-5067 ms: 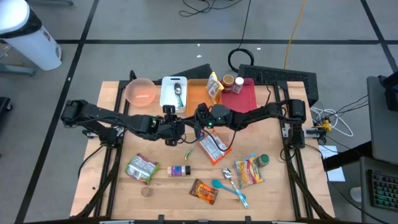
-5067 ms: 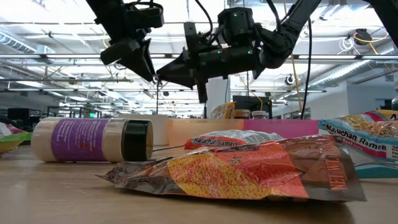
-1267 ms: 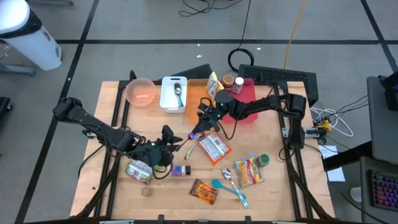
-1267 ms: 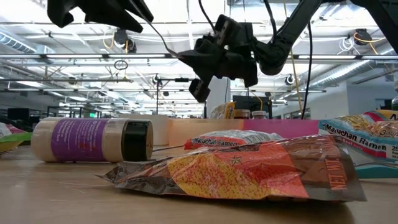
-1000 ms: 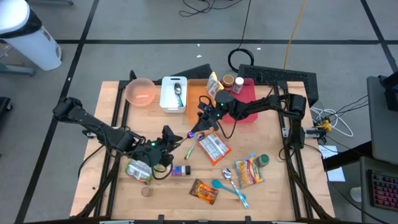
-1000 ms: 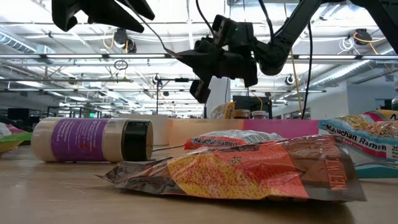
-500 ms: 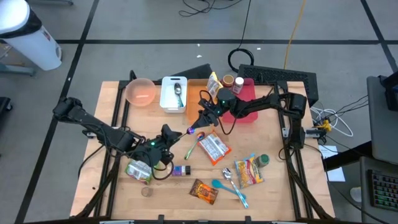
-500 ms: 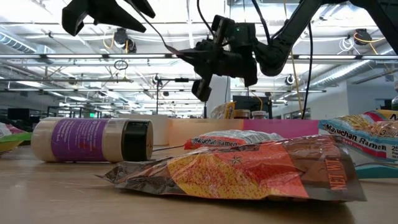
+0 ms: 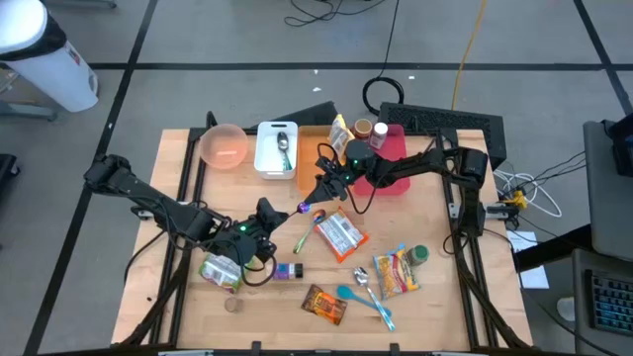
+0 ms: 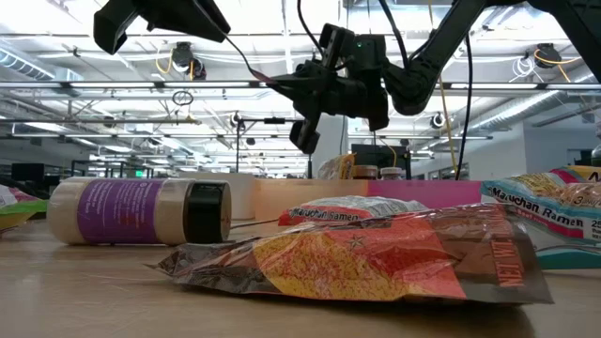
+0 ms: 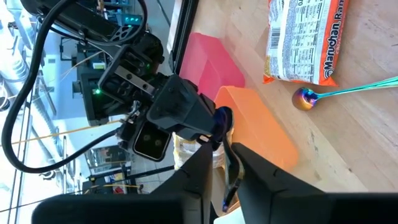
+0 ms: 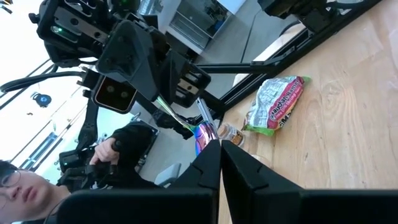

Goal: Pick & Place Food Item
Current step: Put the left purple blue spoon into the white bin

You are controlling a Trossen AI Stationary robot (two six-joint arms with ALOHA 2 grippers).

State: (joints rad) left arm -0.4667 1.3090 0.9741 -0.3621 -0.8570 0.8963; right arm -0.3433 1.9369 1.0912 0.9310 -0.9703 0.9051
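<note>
Over the middle of the wooden surface (image 9: 435,307), both of my grippers hang in the air and no food has left the wood yet. My left gripper (image 9: 263,220) sits above the near left part, just beside the green crinkled snack packet (image 9: 220,269). Its fingers are drawn together with the thin handle of a utensil between them, as far as its wrist view shows. My right gripper (image 9: 318,190) is farther back, near the white rectangular tray (image 9: 265,158), pressed together on the bowl end of the same small iridescent purple utensil (image 9: 305,208) (a utensil, not a food item).

Every packet I can see lies flat where it is, except a yellow one propped up in the orange bin. The white and orange ramen packet (image 9: 339,235) is in the middle and the glossy orange-brown foil packet (image 9: 323,304) is at the near edge. The yellow and red noodle packet (image 9: 396,274) lies to the right, and the green one is beside my left gripper. The translucent pink bowl (image 9: 226,146) at the back holds no packet, and the tray carries only a metal spoon (image 9: 283,144).

By my reckoning the task has barely begun. A food item has yet to be grasped, lifted and set down. I cannot tell which packet is meant, though the green one lies closest to my left gripper.
</note>
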